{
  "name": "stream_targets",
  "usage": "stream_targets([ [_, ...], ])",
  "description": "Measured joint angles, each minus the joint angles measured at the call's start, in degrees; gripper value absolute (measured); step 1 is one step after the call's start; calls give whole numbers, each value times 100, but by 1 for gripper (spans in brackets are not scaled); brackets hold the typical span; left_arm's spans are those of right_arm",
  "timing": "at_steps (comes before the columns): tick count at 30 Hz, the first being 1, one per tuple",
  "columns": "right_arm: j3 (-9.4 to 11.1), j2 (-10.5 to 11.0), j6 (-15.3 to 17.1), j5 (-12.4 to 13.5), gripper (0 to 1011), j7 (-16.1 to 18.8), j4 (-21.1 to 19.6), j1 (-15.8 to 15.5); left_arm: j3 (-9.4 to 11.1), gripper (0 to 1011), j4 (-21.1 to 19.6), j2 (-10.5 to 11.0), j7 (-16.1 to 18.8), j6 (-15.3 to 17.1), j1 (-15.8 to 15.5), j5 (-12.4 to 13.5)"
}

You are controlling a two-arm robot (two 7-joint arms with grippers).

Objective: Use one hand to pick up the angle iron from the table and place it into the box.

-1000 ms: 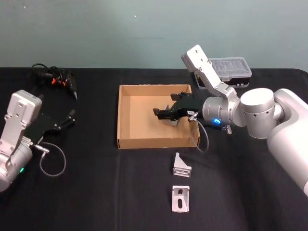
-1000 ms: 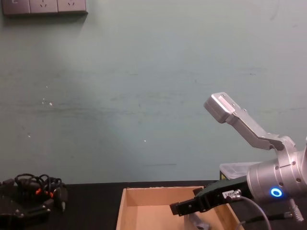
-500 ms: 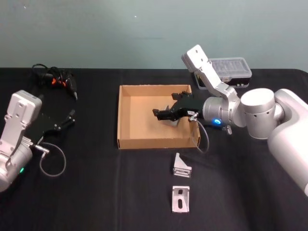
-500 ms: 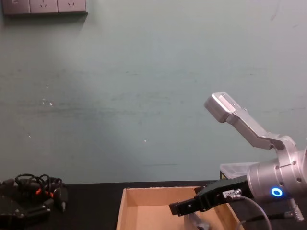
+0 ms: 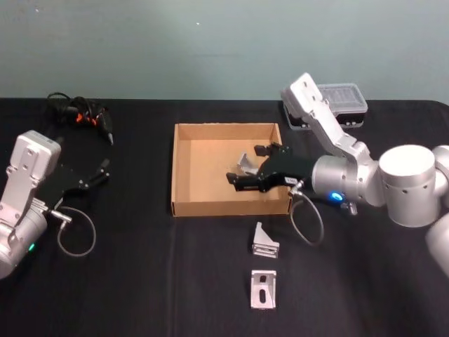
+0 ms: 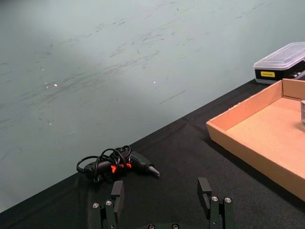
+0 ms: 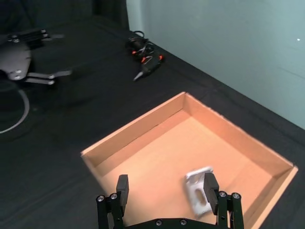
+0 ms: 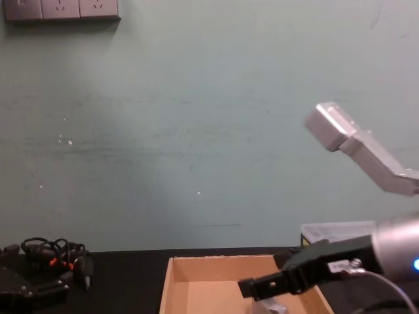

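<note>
A silver angle iron [image 5: 245, 161] lies on the floor of the tan cardboard box [image 5: 203, 165], near its right wall. My right gripper [image 5: 242, 171] hovers open just above it, holding nothing. The right wrist view shows the angle iron [image 7: 199, 190] on the box floor [image 7: 157, 157] beneath one finger [image 7: 211, 187]. Two more angle irons rest on the black table in front of the box, one [image 5: 265, 241] upright and one [image 5: 263, 289] nearer me. In the chest view the right gripper [image 8: 256, 288] reaches over the box [image 8: 196, 263]. My left gripper [image 5: 100, 173] is parked open at the far left.
A clear-lidded plastic case [image 5: 337, 105] sits behind the box on the right. A bundle of black cable with orange parts [image 5: 81, 116] lies at the back left. From the left wrist, the open left gripper [image 6: 161, 191] faces that bundle [image 6: 114, 163] and the box [image 6: 248, 138].
My right arm has drawn back toward me and to the right, rising off the angle iron, which stays on the box floor. The left arm has not moved.
</note>
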Motion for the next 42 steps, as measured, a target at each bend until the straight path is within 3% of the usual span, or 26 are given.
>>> stream_targets([
  [8, 135, 680, 632, 239, 1004, -165, -1438, -771, 0, 1011, 0, 0, 0, 0, 0, 0],
  [14, 206, 1006, 985, 413, 1004, -345, -2143, -1287, 0, 1011, -1, 0, 0, 0, 0, 0],
  [18, 220, 1112, 1263, 502, 1004, -466, -2427, -1504, 0, 1011, -1, 0, 0, -1, 0, 0],
  [24, 228, 1108, 1779, 579, 1004, -729, -2641, -1668, 0, 1011, -1, 0, 0, 0, 0, 0],
  [30, 230, 868, 2337, 558, 1004, -1043, -2610, -1681, 0, 1011, -1, 0, 0, 0, 0, 0],
  [42, 131, 477, 2613, 314, 1004, -1166, -2261, -1476, 0, 1011, -1, 0, 0, 0, 0, 0],
])
